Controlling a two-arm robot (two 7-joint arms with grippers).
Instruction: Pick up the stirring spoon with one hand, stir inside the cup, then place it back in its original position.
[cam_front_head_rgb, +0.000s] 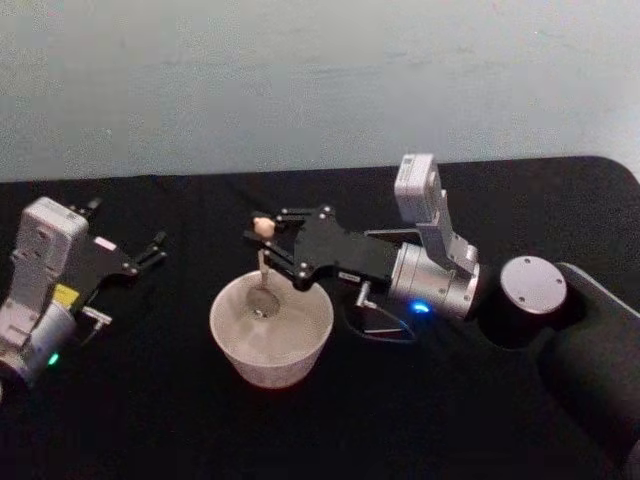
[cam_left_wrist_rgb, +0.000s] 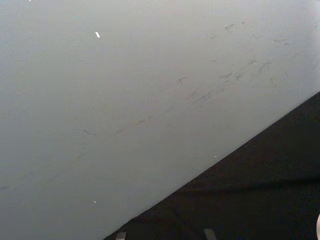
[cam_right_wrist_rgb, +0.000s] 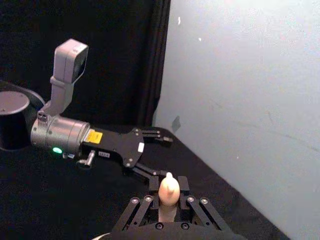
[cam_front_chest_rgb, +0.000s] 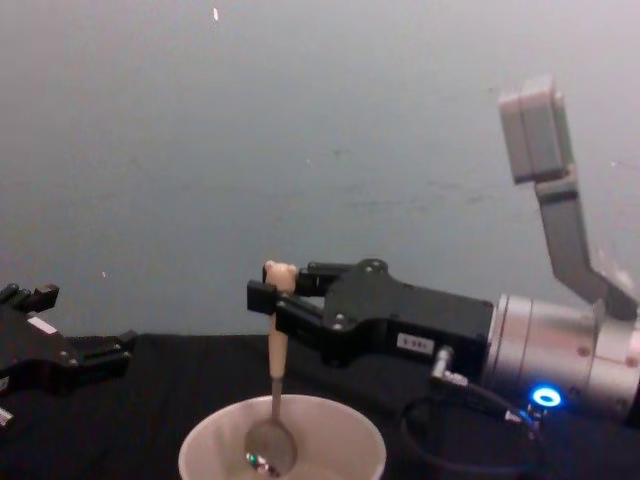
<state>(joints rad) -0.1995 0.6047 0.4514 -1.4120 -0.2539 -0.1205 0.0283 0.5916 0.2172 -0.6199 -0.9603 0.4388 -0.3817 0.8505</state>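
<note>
R end effector (cam_front_chest_rgb: 272, 300): clamped on stirring spoon (cam_front_chest_rgb: 276, 360), high on the handle just under the bear knob; reaches in from counter's right side, above cup.
Spoon: hangs near-vertical, bowl down inside cup (cam_front_head_rgb: 270, 365); touching the cup floor or not, can't tell.
Cup: mid-counter (cam_front_head_rgb: 420, 425), btwn the two arms.
L end effector (cam_front_head_rgb: 152, 250): parked nr counter's left edge, fingers spread wide, nothing in them.
Handling (est.): spoon light, stiff, slim; smooth handle prob. slippery, could pivot in grip, so hold high below knob. Cup prob. light, may slide if wall gets pushed.
Materials: handle beige, matte; neck thin, dark; bowl small, round, shiny metal. Cup cream-white, wide, thin rim, tapers to base. Counter black, matte.
</note>
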